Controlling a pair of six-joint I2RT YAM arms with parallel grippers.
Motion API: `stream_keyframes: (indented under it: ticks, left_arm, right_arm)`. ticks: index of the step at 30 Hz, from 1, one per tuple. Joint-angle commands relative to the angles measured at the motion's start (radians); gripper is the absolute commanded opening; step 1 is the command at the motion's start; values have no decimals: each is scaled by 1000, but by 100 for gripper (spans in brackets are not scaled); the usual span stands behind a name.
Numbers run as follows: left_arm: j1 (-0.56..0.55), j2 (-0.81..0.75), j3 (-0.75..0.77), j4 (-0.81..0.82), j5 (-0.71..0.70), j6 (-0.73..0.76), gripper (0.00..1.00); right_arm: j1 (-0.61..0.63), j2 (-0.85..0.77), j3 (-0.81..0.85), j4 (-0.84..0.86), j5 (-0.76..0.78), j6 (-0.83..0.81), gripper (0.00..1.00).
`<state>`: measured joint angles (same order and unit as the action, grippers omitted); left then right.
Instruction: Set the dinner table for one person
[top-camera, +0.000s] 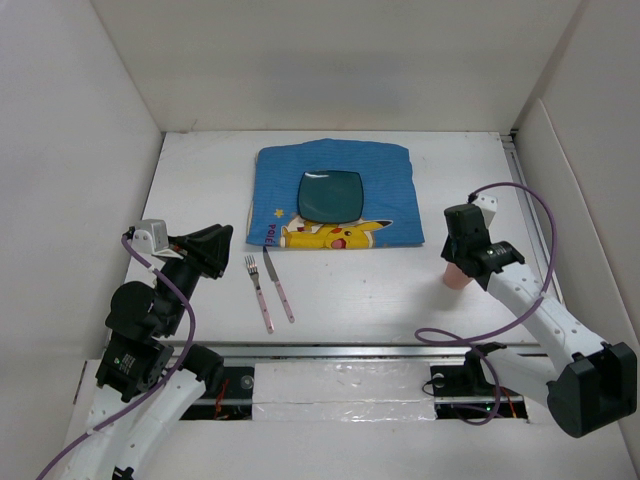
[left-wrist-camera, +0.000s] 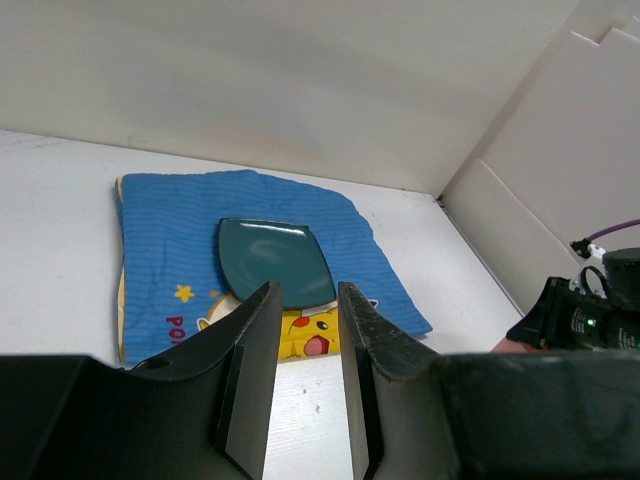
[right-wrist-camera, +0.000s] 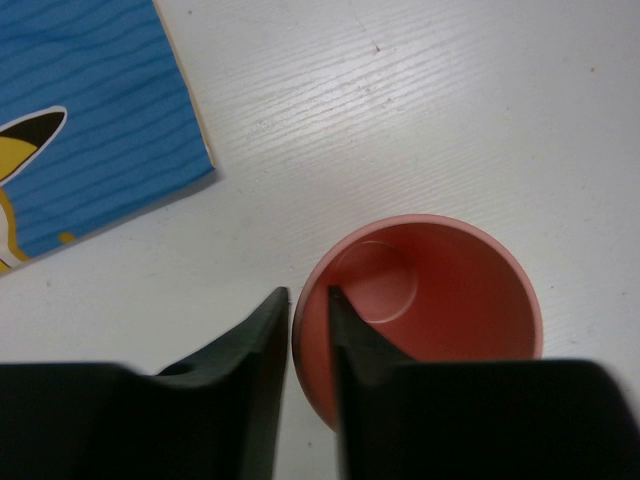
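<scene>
White dinner table (top-camera: 400, 290), walled by panels, rail along its near edge. Left gripper (left-wrist-camera: 305, 305) stands part-open, empty. Right gripper (right-wrist-camera: 308, 300) straddles the rim of the pink cup (right-wrist-camera: 440, 290) (pinched or not, unclear) near the right edge.

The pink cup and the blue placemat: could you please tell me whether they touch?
Apart. The right wrist view shows bare dinner table between the pink cup and the blue placemat.
</scene>
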<state>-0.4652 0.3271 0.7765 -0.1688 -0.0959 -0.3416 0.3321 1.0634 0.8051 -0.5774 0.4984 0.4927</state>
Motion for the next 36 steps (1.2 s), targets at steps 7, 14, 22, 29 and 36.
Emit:
stream_keyframes:
  ticks: [7, 14, 22, 29, 36]
  left_arm:
    - [-6, 18, -2, 49, 31, 6, 26]
    - [-6, 32, -2, 46, 24, 10, 28]
    - [-6, 49, -2, 41, 12, 13, 30]
    - [-6, 61, -2, 41, -2, 18, 30]
    - [-6, 87, 0, 43, 7, 19, 30]
  right_arm:
    - [-16, 38, 78, 138, 41, -58, 0]
    - [-61, 413, 535, 191, -67, -230, 0]
    - [-61, 946, 1248, 68, -150, -341, 0]
    - [-61, 1289, 1704, -43, -228, -378, 0]
    - [-61, 1317, 1698, 24, -291, -378, 0]
